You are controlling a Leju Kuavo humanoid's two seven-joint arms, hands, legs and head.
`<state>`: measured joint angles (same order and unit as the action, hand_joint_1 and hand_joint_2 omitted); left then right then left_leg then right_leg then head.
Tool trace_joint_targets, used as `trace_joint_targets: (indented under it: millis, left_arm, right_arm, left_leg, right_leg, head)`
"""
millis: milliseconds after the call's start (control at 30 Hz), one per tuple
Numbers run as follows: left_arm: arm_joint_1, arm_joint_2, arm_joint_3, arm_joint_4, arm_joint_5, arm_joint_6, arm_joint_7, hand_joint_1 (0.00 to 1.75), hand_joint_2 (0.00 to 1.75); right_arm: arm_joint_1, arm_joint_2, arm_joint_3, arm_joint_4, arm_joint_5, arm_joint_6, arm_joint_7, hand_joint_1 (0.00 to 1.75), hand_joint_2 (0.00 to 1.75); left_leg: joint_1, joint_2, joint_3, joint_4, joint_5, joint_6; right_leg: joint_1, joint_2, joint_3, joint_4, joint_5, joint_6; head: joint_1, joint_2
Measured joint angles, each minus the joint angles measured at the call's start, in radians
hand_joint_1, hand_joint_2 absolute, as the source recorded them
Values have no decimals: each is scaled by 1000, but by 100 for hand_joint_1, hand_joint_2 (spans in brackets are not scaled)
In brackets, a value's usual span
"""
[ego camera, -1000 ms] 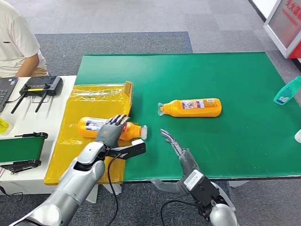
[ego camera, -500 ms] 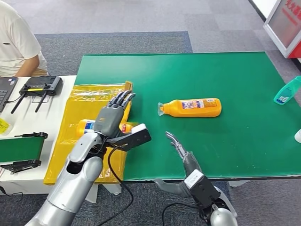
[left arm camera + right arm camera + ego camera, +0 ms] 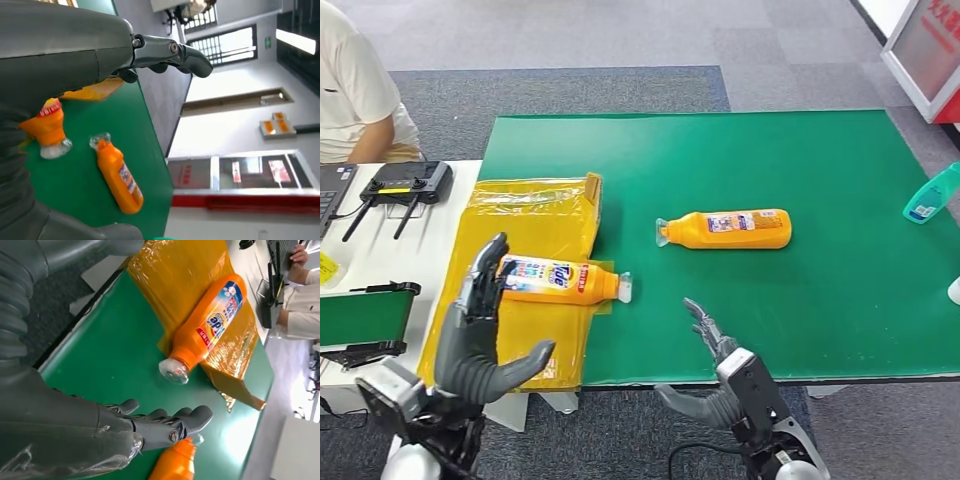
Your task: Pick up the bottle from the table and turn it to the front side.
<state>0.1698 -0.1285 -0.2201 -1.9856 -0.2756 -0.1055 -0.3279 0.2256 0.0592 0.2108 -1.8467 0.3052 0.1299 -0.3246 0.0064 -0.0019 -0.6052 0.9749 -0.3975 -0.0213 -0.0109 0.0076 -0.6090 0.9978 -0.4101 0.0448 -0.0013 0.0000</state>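
Head view: bottle [image 3: 560, 279] beside left hand [image 3: 475, 335].

One bottle [image 3: 558, 279] lay on a bag [image 3: 524, 215] at the worktop's [image 3: 773, 150] left edge, cap pointing right. A second bottle [image 3: 727, 228] lay farther right, cap pointing left. A third bottle [image 3: 930, 194] lay at the far right edge.

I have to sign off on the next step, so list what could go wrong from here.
1. The Tide bottle lies on crinkled yellow plastic sheet, cap just over its edge; being round, it may roll if nudged.
2. The left hand, open, sits close to the bottle's base and could bump it.
3. A second orange bottle lies on the green mat beyond the open right hand; it could get picked up by mistake.
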Motion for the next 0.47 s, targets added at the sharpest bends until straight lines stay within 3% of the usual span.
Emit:
trace_joint_targets:
  millis: [233, 467]
  left_arm:
    - [122, -19, 93, -78, -18, -29, -15, 0, 175]
    - [173, -29, 126, -90, 19, -61, -24, 0, 175]
  right_arm:
    - [-1, 30, -14, -1, -59, 10, 46, 0, 175]
    - [-4, 44, -20, -6, -64, 10, 45, 0, 175]
  left_leg:
    - [0, 0, 0, 0, 0, 0]
    - [0, 0, 0, 0, 0, 0]
  right_leg:
    - [0, 0, 1, 0, 0, 0]
    - [0, 0, 1, 0, 0, 0]
  head:
    - [0, 0]
    - [0, 0]
